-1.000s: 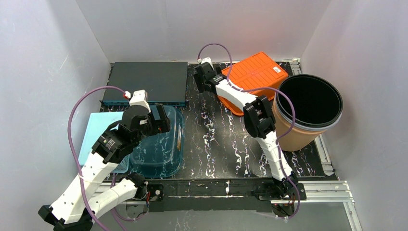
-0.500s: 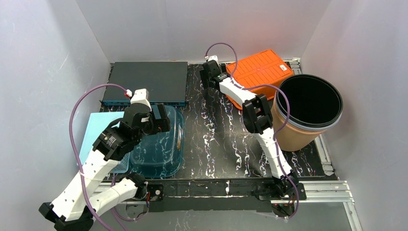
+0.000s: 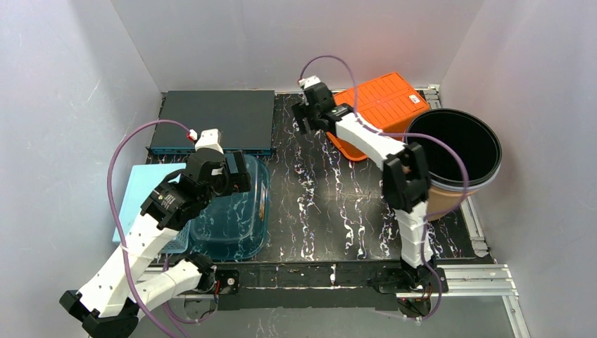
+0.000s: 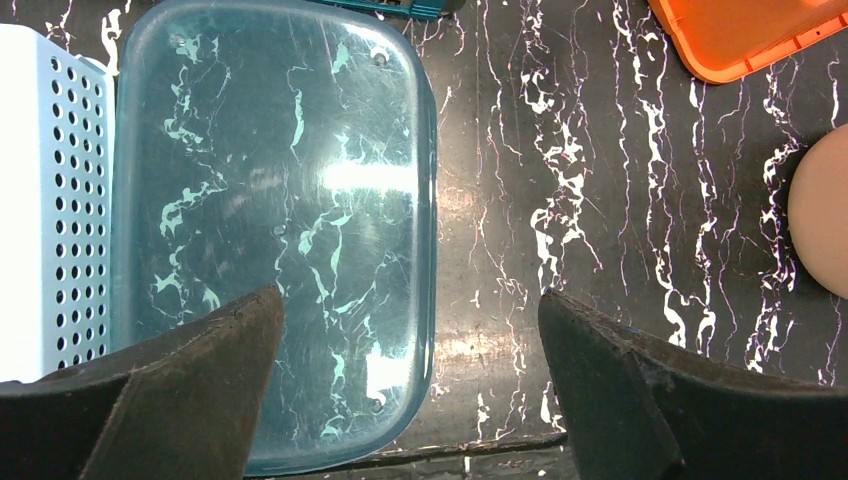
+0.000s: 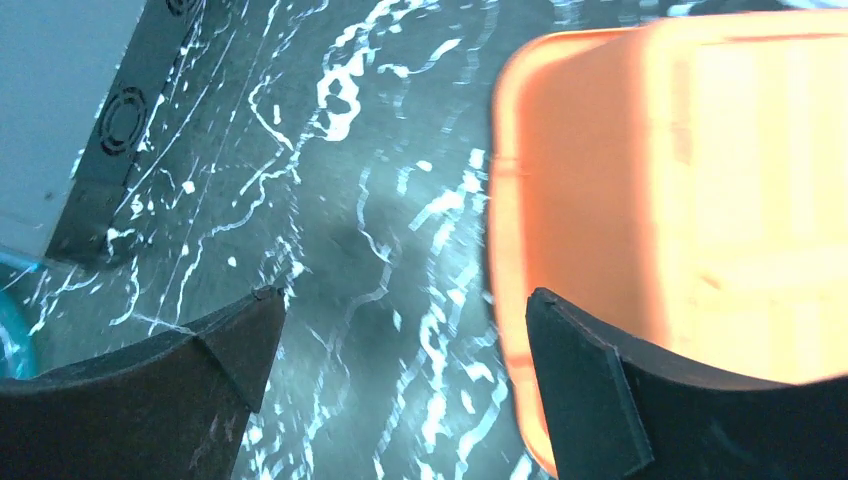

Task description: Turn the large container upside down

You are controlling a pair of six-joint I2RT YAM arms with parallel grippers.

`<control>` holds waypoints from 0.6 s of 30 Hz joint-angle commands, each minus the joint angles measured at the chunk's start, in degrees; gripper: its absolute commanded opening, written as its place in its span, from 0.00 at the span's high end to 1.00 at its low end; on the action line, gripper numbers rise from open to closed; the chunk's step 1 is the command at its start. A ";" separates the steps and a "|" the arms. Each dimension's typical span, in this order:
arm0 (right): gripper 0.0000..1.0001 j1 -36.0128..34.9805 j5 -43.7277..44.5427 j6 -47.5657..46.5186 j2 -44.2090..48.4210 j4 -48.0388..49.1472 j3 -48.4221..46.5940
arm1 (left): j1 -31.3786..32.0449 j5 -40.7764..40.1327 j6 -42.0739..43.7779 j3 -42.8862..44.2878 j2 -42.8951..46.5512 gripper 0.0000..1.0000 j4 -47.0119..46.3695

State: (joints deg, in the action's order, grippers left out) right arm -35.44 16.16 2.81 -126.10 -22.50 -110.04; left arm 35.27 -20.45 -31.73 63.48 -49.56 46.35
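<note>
The large container (image 3: 438, 201) is orange and lies bottom up. A tan round drum with a black inside stands upright, mouth up, at the right of the table, and its side shows at the edge of the left wrist view (image 4: 822, 226). My right gripper (image 3: 304, 120) is open and empty far back, above the marbled table beside the orange container (image 5: 680, 200); its forearm crosses the drum's near rim. In the right wrist view that gripper (image 5: 405, 295) holds nothing. My left gripper (image 3: 236, 172) hangs open over the right edge of the clear blue tub (image 4: 270, 200), also empty (image 4: 410, 300).
The orange container lies bottom up at the back, left of the drum. A dark flat box (image 3: 215, 120) sits at the back left. The blue tub (image 3: 236, 218) lies at the front left beside a pale blue perforated basket (image 3: 144, 201). White walls enclose the table.
The right arm's elbow has swung to the right, over the drum's near rim, and its gripper has shifted slightly back and right. The left arm has barely moved.
</note>
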 commanded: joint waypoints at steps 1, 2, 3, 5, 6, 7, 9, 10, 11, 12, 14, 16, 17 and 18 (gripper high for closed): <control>0.01 0.97 11.37 1.72 14.70 -2.07 10.36 | -0.51 -0.27 -0.44 -0.15 0.98 0.03 -0.33; 0.01 0.96 12.22 2.34 16.29 -2.99 12.75 | -0.54 0.02 -0.48 -0.20 0.82 0.03 -0.45; 0.01 0.98 12.43 2.89 17.56 -4.64 14.38 | -0.63 0.26 -0.46 -0.25 0.69 0.03 -0.50; 0.01 0.91 12.60 3.92 19.46 -8.13 16.94 | -0.64 0.62 -0.53 -0.33 0.63 0.03 -0.55; 0.01 0.95 12.76 4.03 20.30 -9.12 18.61 | -0.64 0.63 -0.61 -0.48 0.76 0.03 -0.74; 0.01 0.95 13.60 4.09 20.92 -9.81 20.02 | -0.64 0.66 -0.62 -0.71 0.91 0.03 -1.00; 0.01 1.11 15.57 4.15 22.04 -9.71 23.04 | -0.64 0.91 -0.54 -0.90 1.08 0.03 -1.30; 0.02 1.40 15.47 3.77 22.19 -9.59 24.01 | -0.64 0.95 -0.48 -1.06 1.18 0.03 -1.34; 0.01 1.69 15.19 3.56 22.10 -10.22 24.15 | -0.64 1.00 -0.45 -1.01 1.19 0.03 -1.35; 0.01 2.01 14.83 3.38 21.80 -10.69 24.01 | -0.64 0.94 -0.37 -1.03 1.22 0.03 -1.35; 0.01 2.44 13.83 2.48 21.17 -10.52 24.08 | -0.64 0.81 -0.43 -1.07 1.43 0.03 -1.46; 0.01 2.75 12.99 1.74 20.30 -10.01 24.27 | -0.64 0.80 -0.44 -1.05 1.61 0.03 -1.63; 0.01 3.13 12.53 1.35 19.81 -9.44 24.45 | -0.64 0.76 -0.44 -0.96 1.72 0.03 -1.56; 0.01 3.43 12.13 0.90 19.21 -8.88 24.52 | -0.64 0.76 -0.49 -0.98 1.88 0.03 -1.57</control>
State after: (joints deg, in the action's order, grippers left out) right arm -33.28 28.69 5.39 -106.48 -33.21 -85.14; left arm 34.98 -19.44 -32.03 62.54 -48.99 45.01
